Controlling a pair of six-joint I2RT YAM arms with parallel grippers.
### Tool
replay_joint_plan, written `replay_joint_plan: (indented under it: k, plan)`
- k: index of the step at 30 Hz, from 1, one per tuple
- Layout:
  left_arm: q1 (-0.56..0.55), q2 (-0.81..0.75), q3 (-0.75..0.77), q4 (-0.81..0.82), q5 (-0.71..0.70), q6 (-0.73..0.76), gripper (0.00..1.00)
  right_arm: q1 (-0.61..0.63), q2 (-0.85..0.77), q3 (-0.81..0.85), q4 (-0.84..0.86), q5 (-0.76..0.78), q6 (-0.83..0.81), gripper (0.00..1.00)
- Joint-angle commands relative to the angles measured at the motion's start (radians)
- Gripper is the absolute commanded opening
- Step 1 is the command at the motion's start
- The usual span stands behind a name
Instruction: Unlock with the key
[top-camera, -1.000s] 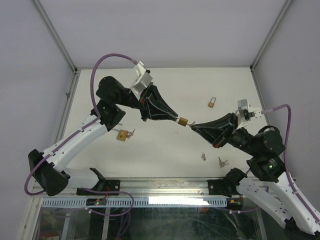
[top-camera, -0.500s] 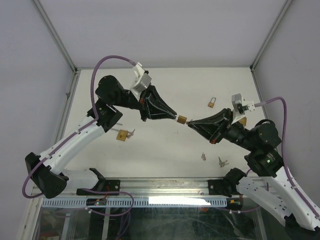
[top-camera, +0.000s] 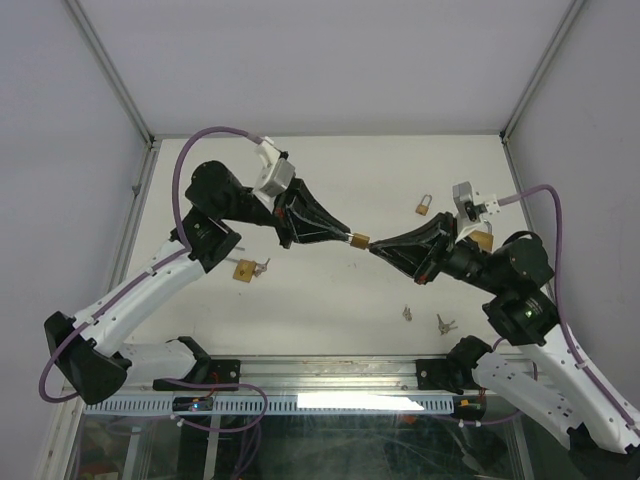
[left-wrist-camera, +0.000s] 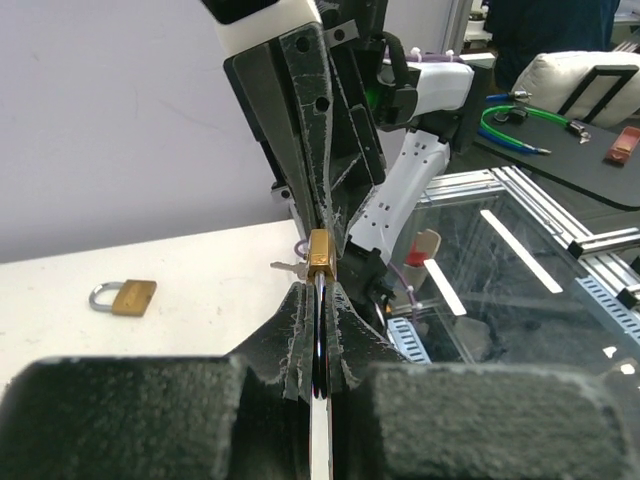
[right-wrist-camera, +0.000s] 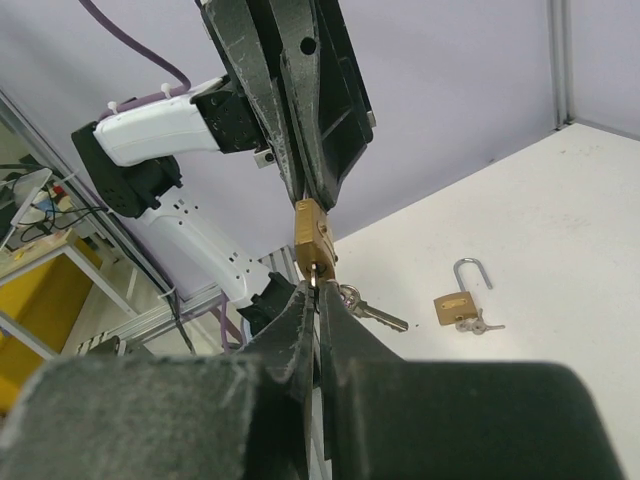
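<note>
Held padlock (right-wrist-camera: 312, 238): small brass body, lifted off the table (top-camera: 330, 300), caught in the gap where the two sets of fingertips meet nose to nose. Left gripper (left-wrist-camera: 318, 300) is clamped tight on the shackle (left-wrist-camera: 318, 340), which runs as a thin dark loop between its pads, with the brass body sticking out just past the fingertips. Right gripper (right-wrist-camera: 318, 295) is pinched fully closed on the key (right-wrist-camera: 317, 277). Only a sliver of metal shows between its tips, and that sliver meets the bottom face of the body. Whether the blade is fully seated in the keyway cannot be told. A spare key (right-wrist-camera: 372, 313) appears to hang just beside the right fingertips, probably on the same ring. Progress, as judged: pick-up of lock and key done, alignment done or nearly so. Remaining: push home if short, turn the key, confirm the shackle springs free. No release is visible, but the shackle legs are hidden between the left pads. Below the left fingers lies another padlock (top-camera: 244, 269) with its shackle open, and beyond the right fingers a closed one (top-camera: 425, 206). Two loose keys (top-camera: 407, 313) lie under the right arm.
</note>
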Motion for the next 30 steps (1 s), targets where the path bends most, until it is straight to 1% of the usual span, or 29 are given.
replay_joint_plan:
  k: [1, 3, 6, 7, 11, 21, 30]
  plan:
    - [-0.041, 0.0, -0.07, 0.045, -0.046, 0.099, 0.0, 0.014, 0.053, 0.024, 0.19, -0.079, 0.077, 0.0]
    - [-0.041, -0.013, -0.099, 0.05, -0.047, 0.147, 0.0, 0.013, 0.063, 0.03, 0.192, -0.076, 0.109, 0.0]
    - [-0.041, -0.019, -0.125, 0.068, -0.044, 0.166, 0.0, 0.014, 0.087, 0.041, 0.215, -0.087, 0.184, 0.0]
    - [-0.04, -0.02, -0.128, 0.063, -0.038, 0.196, 0.0, 0.013, 0.095, 0.045, 0.217, -0.085, 0.215, 0.0]
    - [-0.037, -0.044, -0.128, -0.026, -0.044, 0.361, 0.0, 0.013, 0.113, 0.044, 0.207, -0.064, 0.323, 0.0]
    - [-0.018, -0.103, -0.145, -0.148, -0.053, 0.594, 0.0, 0.011, 0.122, 0.033, 0.205, -0.038, 0.495, 0.0]
    - [-0.017, -0.157, -0.182, -0.184, -0.082, 0.672, 0.0, 0.006, 0.107, -0.01, 0.232, -0.013, 0.584, 0.0]
